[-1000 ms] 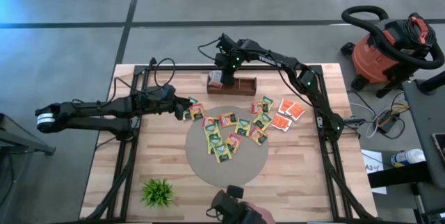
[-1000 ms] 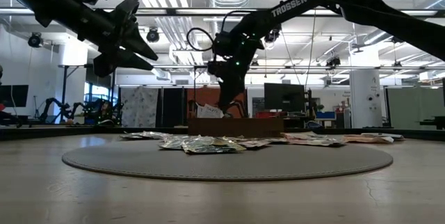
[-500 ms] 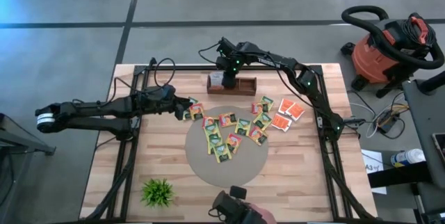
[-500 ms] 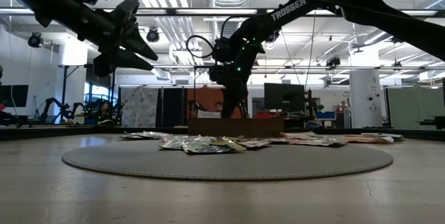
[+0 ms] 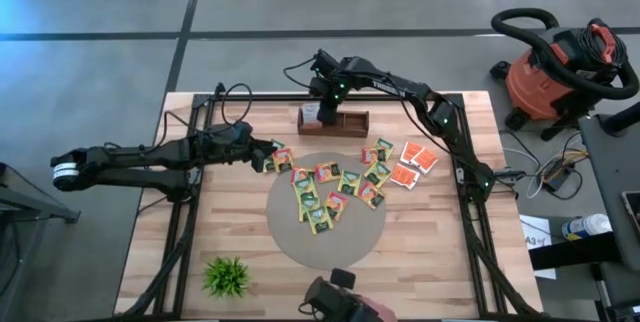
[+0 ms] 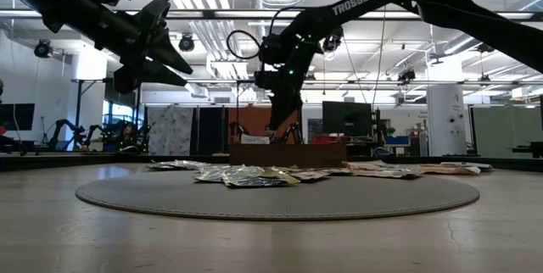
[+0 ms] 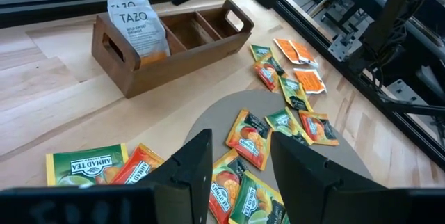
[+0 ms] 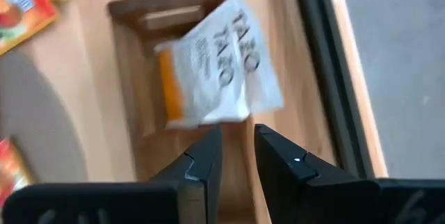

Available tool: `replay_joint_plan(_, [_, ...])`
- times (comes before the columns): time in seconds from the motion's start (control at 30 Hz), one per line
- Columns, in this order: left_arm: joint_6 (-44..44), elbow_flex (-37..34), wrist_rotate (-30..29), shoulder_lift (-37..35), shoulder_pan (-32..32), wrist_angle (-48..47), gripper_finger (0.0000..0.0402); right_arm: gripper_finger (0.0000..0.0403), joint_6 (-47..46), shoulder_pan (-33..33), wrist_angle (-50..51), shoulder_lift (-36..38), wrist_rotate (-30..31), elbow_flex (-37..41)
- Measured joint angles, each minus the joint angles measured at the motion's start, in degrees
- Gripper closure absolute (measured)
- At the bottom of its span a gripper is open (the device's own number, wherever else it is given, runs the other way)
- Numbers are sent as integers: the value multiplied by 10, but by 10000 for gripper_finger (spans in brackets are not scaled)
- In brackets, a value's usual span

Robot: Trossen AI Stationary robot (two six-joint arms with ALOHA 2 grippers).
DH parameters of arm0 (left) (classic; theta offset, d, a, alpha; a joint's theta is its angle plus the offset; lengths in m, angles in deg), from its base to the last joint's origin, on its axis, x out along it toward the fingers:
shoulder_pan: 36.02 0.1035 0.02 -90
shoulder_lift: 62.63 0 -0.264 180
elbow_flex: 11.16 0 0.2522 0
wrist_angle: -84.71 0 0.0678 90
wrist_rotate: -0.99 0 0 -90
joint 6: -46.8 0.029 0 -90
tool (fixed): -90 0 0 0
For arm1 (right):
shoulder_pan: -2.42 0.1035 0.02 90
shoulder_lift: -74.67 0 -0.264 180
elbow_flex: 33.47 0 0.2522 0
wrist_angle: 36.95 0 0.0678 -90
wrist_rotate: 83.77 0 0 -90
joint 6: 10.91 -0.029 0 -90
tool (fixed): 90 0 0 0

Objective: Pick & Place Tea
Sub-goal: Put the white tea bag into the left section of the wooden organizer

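Several yellow-green and orange tea sachets (image 5: 325, 197) lie flat on a round grey mat (image 5: 330, 247) and on the wood beside it. More sachets show in the left wrist view (image 7: 250, 137). A wooden box (image 5: 345, 120) stands at the table's far edge. White-and-orange TAZO sachets (image 8: 215, 64) stand upright in its left end compartment (image 7: 139, 26). My right gripper (image 8: 238, 147) hangs just above that compartment (image 5: 325, 107), pointing steeply down, open by a narrow gap, with nothing between its fingers. My left gripper (image 7: 240, 161) waits open above the sachets at the mat's left (image 5: 268, 153).
A small green plant (image 5: 227, 275) stands at the near left. Orange sachets (image 5: 412, 162) lie to the right of the mat. Black frame rails (image 5: 190, 212) run along both sides of the table. A camera mount (image 5: 335, 302) sits at the near edge.
My right gripper has dipped toward the box's left end and come back up a little, its gap unchanged. The white sachet, which leaned above the box's rim, now shows lower in its compartment.
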Motion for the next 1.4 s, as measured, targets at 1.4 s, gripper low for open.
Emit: replay_joint_plan(1.4, [62, 0, 15, 0, -1, -2, 262, 351, -476, 100, -304, 460, 155, 588])
